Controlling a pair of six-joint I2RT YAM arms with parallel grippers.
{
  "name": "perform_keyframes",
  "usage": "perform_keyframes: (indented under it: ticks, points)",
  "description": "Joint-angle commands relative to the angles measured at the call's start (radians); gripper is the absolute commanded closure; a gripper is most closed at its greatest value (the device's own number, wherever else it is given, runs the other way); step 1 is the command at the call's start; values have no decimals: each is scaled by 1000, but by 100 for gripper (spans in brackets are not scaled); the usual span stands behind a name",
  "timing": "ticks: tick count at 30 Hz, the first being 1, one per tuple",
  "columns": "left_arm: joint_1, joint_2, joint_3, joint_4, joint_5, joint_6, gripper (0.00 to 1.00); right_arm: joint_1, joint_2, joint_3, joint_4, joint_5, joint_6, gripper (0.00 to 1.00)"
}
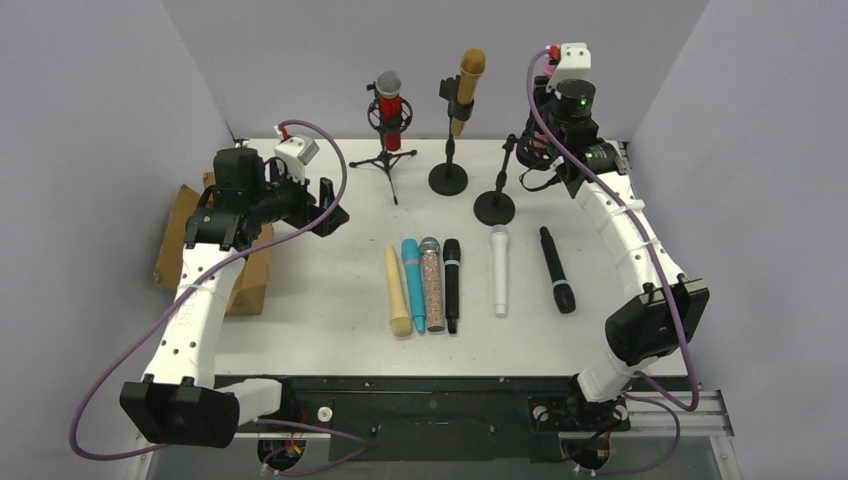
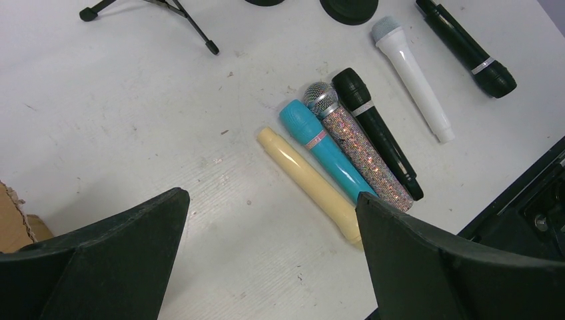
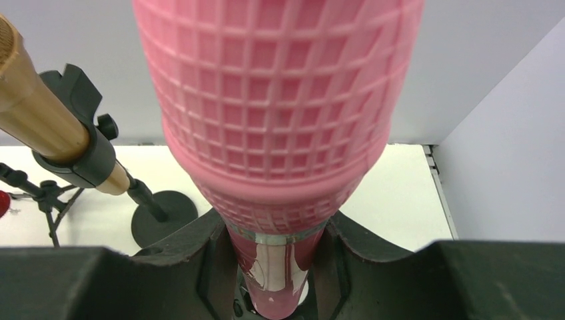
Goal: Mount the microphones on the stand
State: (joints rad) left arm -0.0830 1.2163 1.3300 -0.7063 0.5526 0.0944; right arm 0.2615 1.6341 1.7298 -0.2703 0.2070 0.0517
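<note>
Status: left gripper (image 1: pixel 328 208) hangs released over the table (image 1: pixel 300 300). Six mics (image 1: pixel 432 285) lie loose mid-table. Right gripper (image 3: pixel 283 267) clamps the pink mic (image 3: pixel 276 100) by its barrel, near the right stand (image 1: pixel 494 208). We judge it stiff, light and glossy-slippery; grip mid-barrel. We read no writing.

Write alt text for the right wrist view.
A pink microphone, grid-textured head nearest the camera, fills the frame, its shaft clamped in the right gripper at the bottom. At left, a golden-brown microphone sits in a black stand clip, with a round stand base on the white table beyond.
</note>
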Motion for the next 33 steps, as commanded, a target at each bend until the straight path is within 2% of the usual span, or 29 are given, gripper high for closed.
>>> perform_keyframes:
  ticks: [1,13,23,33]
  points:
    - [9,-25,-1,39,-9,16,4,-1,8,-19,11,44,-33,100]
    - [18,-33,-18,57,-12,20,4,5,15,-76,10,70,-71,100]
    - [28,-29,-25,63,-10,25,4,24,47,-33,-35,129,-105,100]
    - [33,-32,-33,68,-6,24,4,24,15,-21,35,111,-93,100]
